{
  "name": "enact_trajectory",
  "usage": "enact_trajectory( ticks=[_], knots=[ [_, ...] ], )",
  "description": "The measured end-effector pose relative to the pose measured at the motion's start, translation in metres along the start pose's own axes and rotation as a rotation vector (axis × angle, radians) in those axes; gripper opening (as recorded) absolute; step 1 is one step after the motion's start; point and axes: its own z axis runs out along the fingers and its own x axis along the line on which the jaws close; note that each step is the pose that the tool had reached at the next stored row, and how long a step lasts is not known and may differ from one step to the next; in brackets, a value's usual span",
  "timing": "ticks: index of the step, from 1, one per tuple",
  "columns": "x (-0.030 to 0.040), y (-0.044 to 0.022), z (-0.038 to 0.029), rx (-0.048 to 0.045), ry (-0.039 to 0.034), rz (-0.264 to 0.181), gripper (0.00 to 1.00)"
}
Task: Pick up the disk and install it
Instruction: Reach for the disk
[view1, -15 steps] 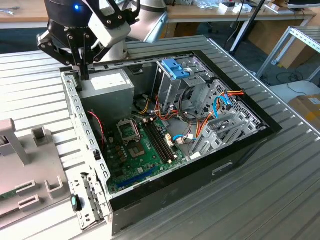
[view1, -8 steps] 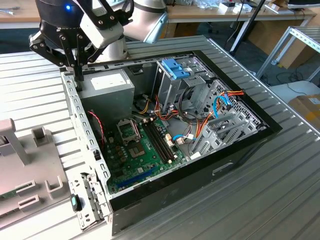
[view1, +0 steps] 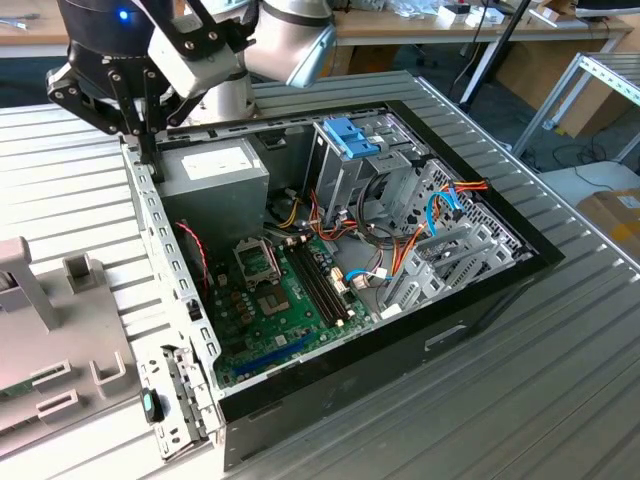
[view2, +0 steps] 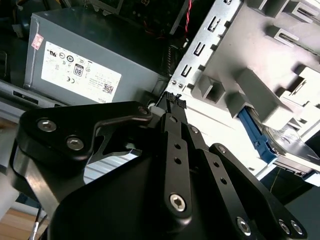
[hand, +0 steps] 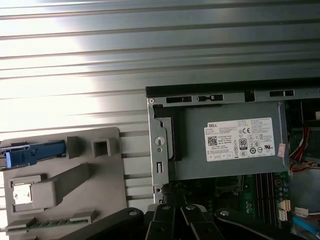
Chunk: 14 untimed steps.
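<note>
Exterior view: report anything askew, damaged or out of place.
Nothing stands out. The computer case lies open on its side, with no damage visible. The disk sits in its grey holder beside the case; the hand is at the case's corner by the power supply.

Exterior view looks down slantwise over the open computer case (view1: 400, 345); both wrist views sit close above its power supply (view2: 100, 50) (hand: 225, 160) (view1: 215, 180), shared by all.
</note>
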Motion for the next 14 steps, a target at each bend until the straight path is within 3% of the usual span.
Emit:
enact_trajectory(
  ticks=[3,8,14],
  knots=[
    [0.0082,-0.0006,-0.0003,0.0001,0.0001,0.0,0.11],
    [0.0105,-0.0008,-0.0003,0.0001,0.0,0.0,0.11],
    [0.0216,-0.0016,-0.0005,0.0,-0.0001,0.0,0.11]
  ],
)
